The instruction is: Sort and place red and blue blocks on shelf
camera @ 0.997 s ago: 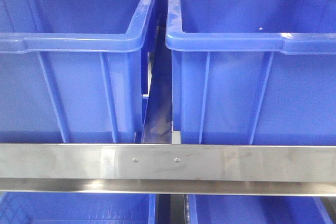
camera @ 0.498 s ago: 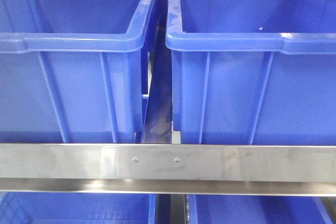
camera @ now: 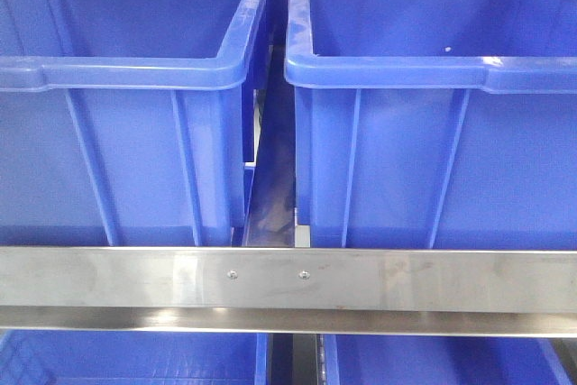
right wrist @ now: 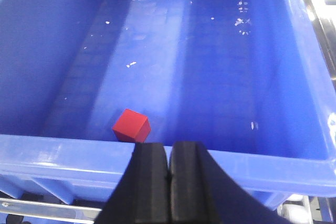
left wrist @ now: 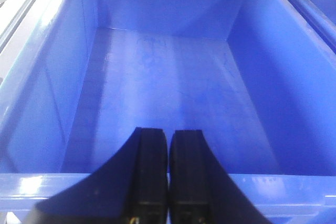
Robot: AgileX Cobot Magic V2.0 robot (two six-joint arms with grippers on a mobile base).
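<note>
The red block lies on the floor of a large blue bin in the right wrist view, near the bin's front wall. My right gripper is shut and empty, held over the bin's front rim just right of the block. My left gripper is shut and empty above the front rim of another blue bin, whose floor is bare. The blue block is out of view. The shelf's steel front rail crosses the front view below two blue bins. Neither gripper shows in the front view.
Two large blue bins, the left one and the right one, stand side by side on the shelf with a narrow gap between them. More blue bins sit on the tier below. White specks dot the right bin's floor.
</note>
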